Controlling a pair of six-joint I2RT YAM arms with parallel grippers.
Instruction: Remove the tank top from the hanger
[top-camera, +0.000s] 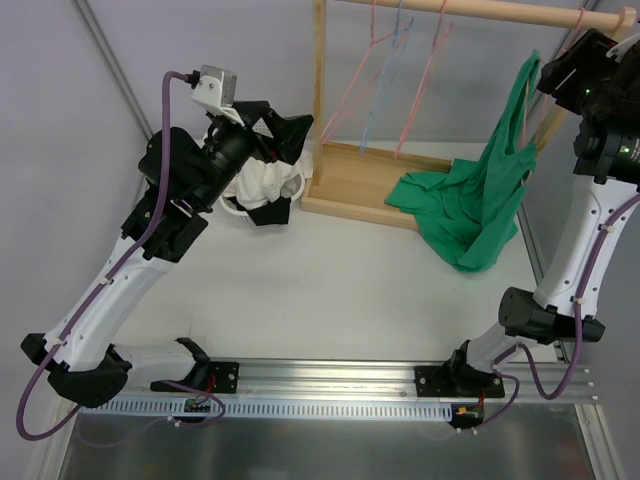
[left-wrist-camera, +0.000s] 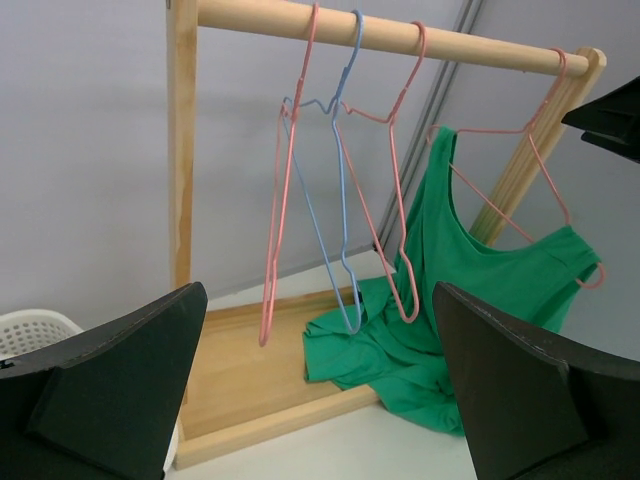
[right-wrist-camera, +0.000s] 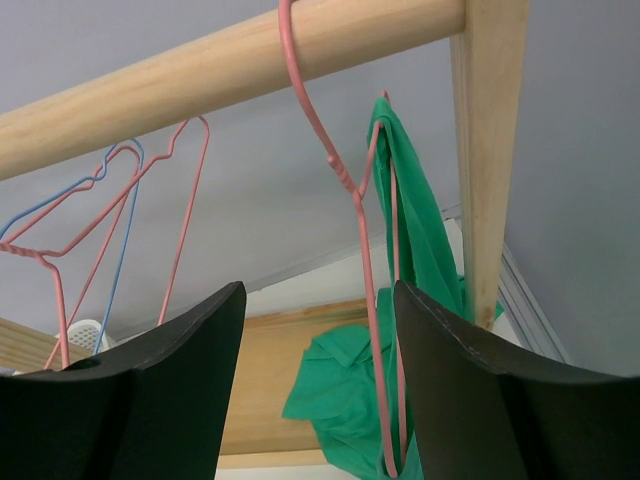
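The green tank top (top-camera: 488, 190) hangs from the rightmost pink hanger (left-wrist-camera: 520, 150) on the wooden rod (top-camera: 500, 10). Its lower part lies bunched on the rack's base and the table. It also shows in the left wrist view (left-wrist-camera: 470, 290) and the right wrist view (right-wrist-camera: 412, 215). My right gripper (top-camera: 560, 72) is open, high up by that hanger; in its wrist view the gripper (right-wrist-camera: 320, 290) has the pink hanger wire (right-wrist-camera: 368, 290) between its fingers without touching it. My left gripper (top-camera: 298, 165) is open and empty, left of the rack, and faces it (left-wrist-camera: 320, 290).
Three empty hangers, pink (left-wrist-camera: 285, 200), blue (left-wrist-camera: 340, 200) and pink (left-wrist-camera: 395, 200), hang on the rod. The rack has a wooden base tray (top-camera: 350, 180) and uprights (right-wrist-camera: 485, 150). A white basket (top-camera: 262, 195) with white cloth sits under my left gripper.
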